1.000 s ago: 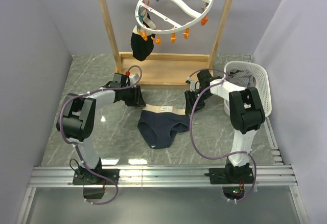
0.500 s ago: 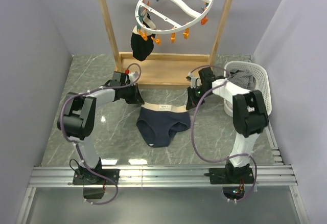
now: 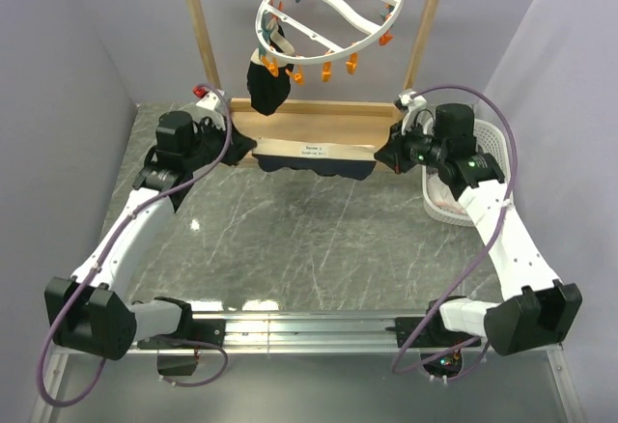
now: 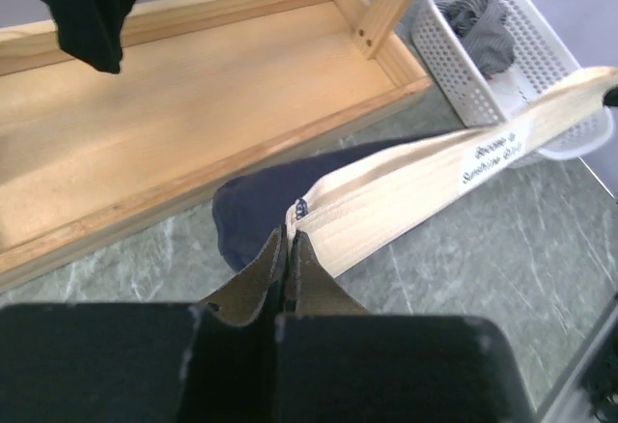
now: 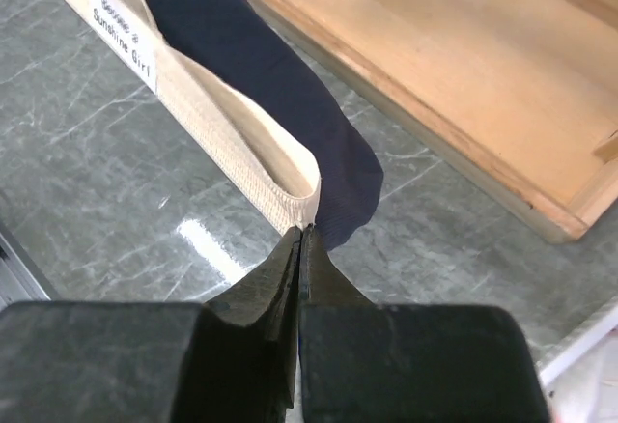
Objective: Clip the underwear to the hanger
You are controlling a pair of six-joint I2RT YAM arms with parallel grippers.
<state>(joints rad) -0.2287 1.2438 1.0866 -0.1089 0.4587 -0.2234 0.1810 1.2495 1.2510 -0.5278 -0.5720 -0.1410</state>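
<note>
now underwear lifted — stretched taut

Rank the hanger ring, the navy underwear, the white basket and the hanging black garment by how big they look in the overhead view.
Largest: hanger ring.
Next: navy underwear and white basket look close; the right arm hides part of the basket, so no ranking.
Smallest: black garment.

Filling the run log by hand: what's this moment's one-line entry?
left gripper: shut on underwear | right gripper: shut on underwear | underwear: stretched between both, off table | hanger: above, not yet clipped
</note>
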